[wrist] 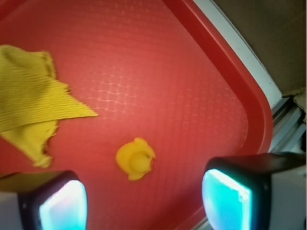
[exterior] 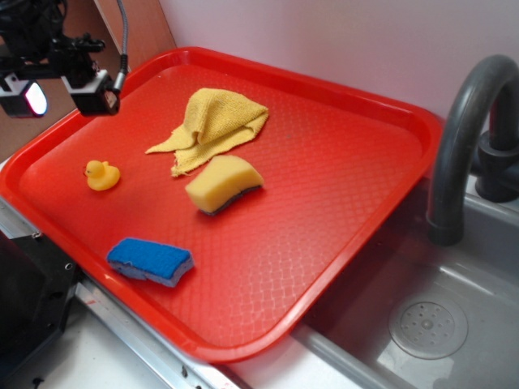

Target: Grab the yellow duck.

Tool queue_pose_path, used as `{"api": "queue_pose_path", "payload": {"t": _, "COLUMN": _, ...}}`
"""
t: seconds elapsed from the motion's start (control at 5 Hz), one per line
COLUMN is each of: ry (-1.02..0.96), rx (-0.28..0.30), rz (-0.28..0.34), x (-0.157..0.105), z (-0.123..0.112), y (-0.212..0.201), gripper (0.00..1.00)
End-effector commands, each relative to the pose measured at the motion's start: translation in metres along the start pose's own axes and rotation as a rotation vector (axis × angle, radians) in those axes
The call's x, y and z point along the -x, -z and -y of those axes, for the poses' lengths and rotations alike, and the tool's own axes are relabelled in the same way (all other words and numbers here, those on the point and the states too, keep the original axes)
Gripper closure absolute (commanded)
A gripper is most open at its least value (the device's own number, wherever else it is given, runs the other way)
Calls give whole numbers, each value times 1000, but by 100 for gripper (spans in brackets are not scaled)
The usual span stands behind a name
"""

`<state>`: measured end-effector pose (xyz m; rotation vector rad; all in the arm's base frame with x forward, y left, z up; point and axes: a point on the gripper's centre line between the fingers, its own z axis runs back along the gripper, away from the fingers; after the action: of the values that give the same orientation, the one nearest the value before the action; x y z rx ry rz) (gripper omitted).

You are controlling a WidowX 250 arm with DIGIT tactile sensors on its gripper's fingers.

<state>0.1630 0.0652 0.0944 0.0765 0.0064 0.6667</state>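
Note:
The yellow duck [exterior: 102,175] [wrist: 135,159] is tiny, with a round head and an orange beak, and sits upright near the left edge of the red tray [exterior: 340,162]. My gripper [exterior: 63,91] [wrist: 144,203] hangs high above the tray's far left corner, open, with nothing between its two pale pads. In the wrist view the duck lies just ahead of the gap between the fingers [wrist: 228,199], apart from both.
A mustard-yellow cloth [exterior: 217,123] [wrist: 29,100] lies crumpled mid-tray, a yellow wedge sponge [exterior: 223,185] in front of it and a blue sponge [exterior: 152,261] near the front rim. A grey tap [exterior: 466,138] and the sink [exterior: 430,324] stand to the right.

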Motion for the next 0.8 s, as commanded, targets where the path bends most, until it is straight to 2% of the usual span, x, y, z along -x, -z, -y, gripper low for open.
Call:
{"api": "queue_pose_path", "payload": {"t": 0.0, "ry": 85, "rx": 15, "rz": -58, "x": 4, "z": -4, "y": 32, "gripper": 0}}
{"api": "queue_pose_path", "payload": {"t": 0.4, "ry": 107, "rx": -69, "rz": -48, "x": 1, "z": 3, "y": 64, "gripper": 0}}
{"api": "queue_pose_path", "payload": {"t": 0.6, "ry": 134, "rx": -71, "rz": -67, "x": 3, "z": 11, "y": 79, "gripper": 0}}
